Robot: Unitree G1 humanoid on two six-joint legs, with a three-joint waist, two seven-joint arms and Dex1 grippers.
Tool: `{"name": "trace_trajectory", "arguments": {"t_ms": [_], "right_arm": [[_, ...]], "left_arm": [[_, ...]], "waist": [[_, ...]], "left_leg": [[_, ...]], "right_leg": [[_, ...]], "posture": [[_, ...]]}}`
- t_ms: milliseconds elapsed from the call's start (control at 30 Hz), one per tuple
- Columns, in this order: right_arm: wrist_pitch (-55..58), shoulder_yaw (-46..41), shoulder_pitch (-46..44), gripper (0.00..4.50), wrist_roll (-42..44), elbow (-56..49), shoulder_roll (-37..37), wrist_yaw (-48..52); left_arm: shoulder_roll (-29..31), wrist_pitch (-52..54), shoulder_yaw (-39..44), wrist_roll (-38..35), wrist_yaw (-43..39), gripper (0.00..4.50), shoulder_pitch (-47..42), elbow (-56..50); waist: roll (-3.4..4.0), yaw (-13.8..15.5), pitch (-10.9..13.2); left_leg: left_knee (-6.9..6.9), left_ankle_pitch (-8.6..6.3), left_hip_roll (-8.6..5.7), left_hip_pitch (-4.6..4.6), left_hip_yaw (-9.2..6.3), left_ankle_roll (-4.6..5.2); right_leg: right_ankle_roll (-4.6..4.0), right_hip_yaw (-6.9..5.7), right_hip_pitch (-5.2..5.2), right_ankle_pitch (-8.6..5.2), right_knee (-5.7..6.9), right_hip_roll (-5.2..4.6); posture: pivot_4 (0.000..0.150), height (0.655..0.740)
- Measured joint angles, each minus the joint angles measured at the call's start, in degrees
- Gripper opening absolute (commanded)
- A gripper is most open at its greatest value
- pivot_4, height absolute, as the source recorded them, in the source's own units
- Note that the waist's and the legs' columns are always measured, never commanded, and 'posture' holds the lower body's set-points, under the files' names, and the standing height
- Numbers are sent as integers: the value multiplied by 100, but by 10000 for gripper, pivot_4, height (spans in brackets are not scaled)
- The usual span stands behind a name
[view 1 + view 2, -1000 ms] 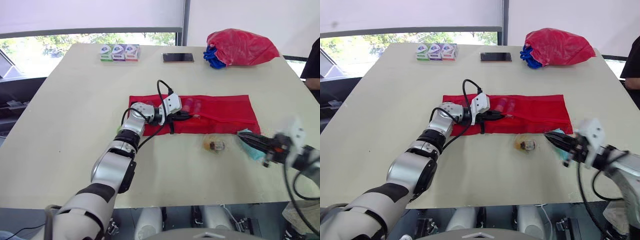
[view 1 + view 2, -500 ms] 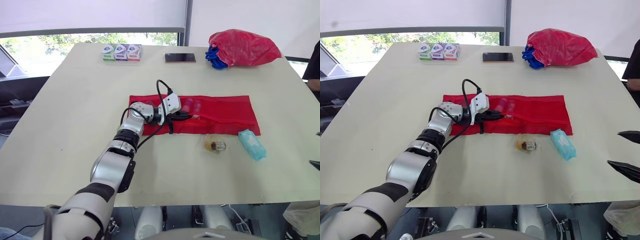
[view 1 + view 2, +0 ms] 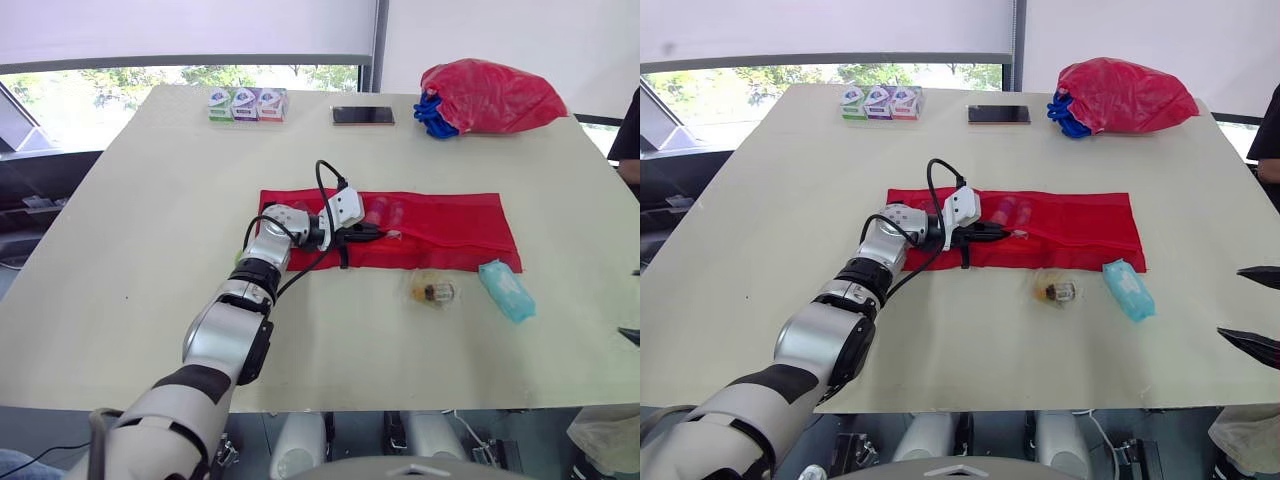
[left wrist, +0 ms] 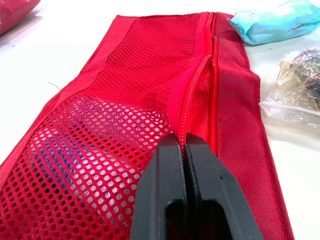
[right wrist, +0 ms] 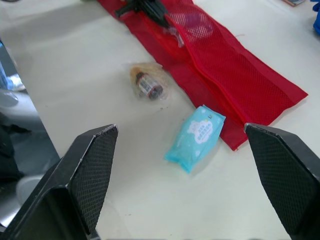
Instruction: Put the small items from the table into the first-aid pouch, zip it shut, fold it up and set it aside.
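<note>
Table (image 3: 150,200): pouch (image 3: 450,225) edge seemingly in left hand (image 3: 375,231)

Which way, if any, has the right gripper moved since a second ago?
Yes: the right gripper backed away from the blue wipes pack, rightward but still over the table, open.

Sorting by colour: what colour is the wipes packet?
The packet is turquoise; right wrist view.

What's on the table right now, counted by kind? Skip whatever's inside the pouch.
red mesh first-aid pouch: 1
light blue wipes packet: 1
clear plastic bag holding a small brown bottle: 1
small printed cartons in a row at the far edge: 3
flat dark phone: 1
bulging red plastic bag: 1
Total: 8
</note>
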Motion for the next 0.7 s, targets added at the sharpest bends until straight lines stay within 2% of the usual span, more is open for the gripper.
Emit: {"name": "trace_trajectory", "arguments": {"t_ms": [67,200,267,333,433,600,700], "right_arm": [[-128,727,-239,43080,-111,-144,140,-224],[-306,1561,-608,43080,-295,-213,201,-467],[-530,2422,-960,43080,-678,-222,393,-795],[-611,2807,-1096,43080,-902,-214,473,-993],[-844,3911,-1674,43080,-1680,38,833,-1619],[-973,4961,-2540,43080,-2514,598,1043,-2146],[-1001,5325,-2896,43080,-2697,942,1228,-2238]], "left_arm": [[-28,0,-1,13,7,0,-7,4],[-69,0,-3,17,13,0,-12,6],[-100,-1,-7,24,21,0,-14,7],[-110,-2,-11,26,34,0,-15,6],[-149,-6,-41,29,64,0,-12,-7],[-167,-12,-55,37,70,0,-11,-38],[-173,-13,-58,45,70,0,-11,-40]], "waist": [[1,-1,0],[3,5,-1],[3,11,-1],[3,7,-1],[5,1,-3],[6,3,-3],[6,7,-3]], "left_leg": [[0,0,0,1,0,0],[1,0,-2,0,-1,0],[1,0,-4,-2,-3,0],[2,0,-4,-3,-1,0],[4,1,-7,0,2,-1],[5,2,-7,2,2,-1],[5,2,-6,-2,2,-1]], "right_leg": [[0,0,0,0,2,0],[-3,-1,0,2,3,1],[-10,-3,0,5,2,-1],[-10,-1,0,6,3,1],[-12,1,-1,7,7,2],[-18,0,-1,10,11,3],[-19,-1,-1,11,10,4]], "posture": [[1500,7400],[1500,7400],[1500,7400],[1500,7400],[1500,7400],[1500,7400],[1500,7400]]}}
